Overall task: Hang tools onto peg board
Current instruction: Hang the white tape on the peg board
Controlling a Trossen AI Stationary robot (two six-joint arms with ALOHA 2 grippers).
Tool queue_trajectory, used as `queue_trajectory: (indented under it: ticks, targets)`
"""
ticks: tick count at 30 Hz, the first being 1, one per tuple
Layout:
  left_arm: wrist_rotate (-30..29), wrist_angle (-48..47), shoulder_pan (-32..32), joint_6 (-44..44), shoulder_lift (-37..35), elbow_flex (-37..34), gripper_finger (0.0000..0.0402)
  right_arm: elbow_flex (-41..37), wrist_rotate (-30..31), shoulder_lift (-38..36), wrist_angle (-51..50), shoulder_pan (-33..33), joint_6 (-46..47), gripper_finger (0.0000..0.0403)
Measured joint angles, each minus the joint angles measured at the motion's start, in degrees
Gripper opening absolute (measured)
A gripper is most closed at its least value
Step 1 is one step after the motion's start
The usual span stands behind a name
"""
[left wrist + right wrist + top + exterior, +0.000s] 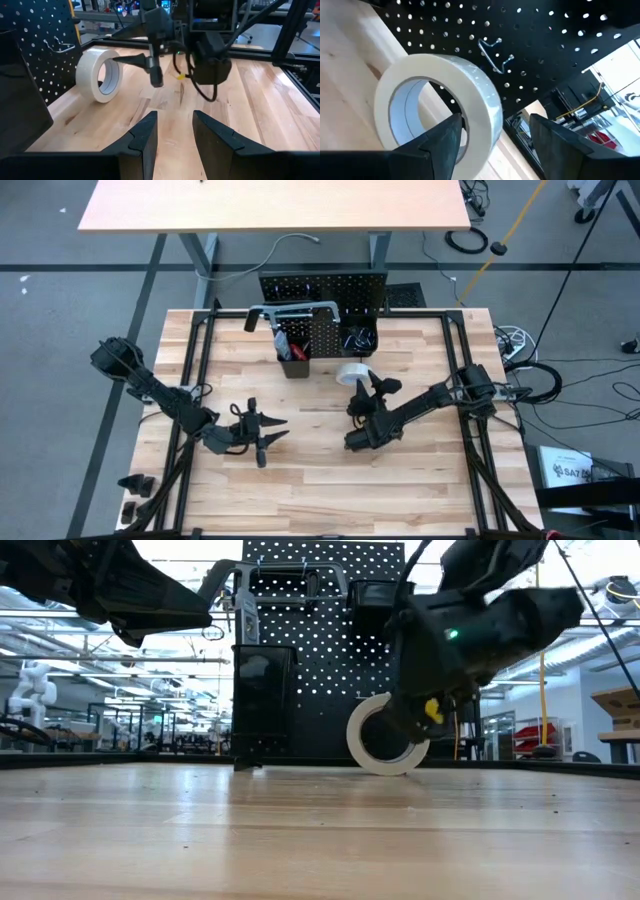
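Observation:
The white tape roll (pixel 355 373) stands on its rim on the table, just in front of the peg board (pixel 323 298). My right gripper (pixel 495 120) is open at the roll. One finger (pixel 447 137) is before the roll's hole and the other (pixel 555 140) stands clear outside its band. My left gripper (pixel 262 437) hangs open with nothing in it over the table's left middle, pointing toward the right arm. A grey hacksaw (pixel 290 310) hangs on the board. A red-handled tool (pixel 284 346) stands in the left bin (pixel 293 360). My right gripper has the tape roll's near band (pixel 485 117) in the gap between its open fingers, coming in nearly level from the table's near side. I cannot tell whether the finger at the hole touches the roll. The outer finger is apart from it.
An unused hook (pixel 495 52) sticks out of the board above the roll. A second bin (pixel 358 338) hangs on the board's right. Black frame rails (pixel 470 380) edge the table. Small black parts (pixel 135 485) lie at the near left corner. Bare wood stretches along the near side.

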Motion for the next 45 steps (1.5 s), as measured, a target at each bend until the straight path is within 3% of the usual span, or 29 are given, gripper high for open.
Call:
queue_trajectory:
  ticks: [18, 23, 28, 29, 36, 45]
  targets:
    - [0.00, 0.20, -0.04, 0.87, 0.00, -0.01, 0.0128, -3.14, -3.24, 0.00, 19.84, -6.74, -24.58, 0.0222]
    - [0.01, 0.20, -0.04, 0.89, 0.00, 0.02, 0.0128, -3.14, -2.53, 0.00, 19.81, -7.80, -25.02, 0.0190]
    - [0.00, 0.20, -0.04, 0.92, 0.00, 0.00, 0.0128, -3.10, -1.87, 0.00, 20.01, -7.75, -25.00, 0.0073]
    - [0.00, 0.17, -0.04, 0.92, 0.02, 0.02, 0.0128, -3.09, -1.94, 0.00, 19.97, -7.54, -25.00, 0.0067]
    - [0.00, 0.17, -0.04, 0.92, 0.00, 0.02, 0.0128, -1.37, -3.43, 0.00, 19.70, -4.89, -24.02, 0.0067]
    - [0.00, 0.17, -0.04, 0.92, 0.01, 0.02, 0.0128, 9.91, -1.12, 0.09, 15.04, -5.46, -20.17, 0.0067]
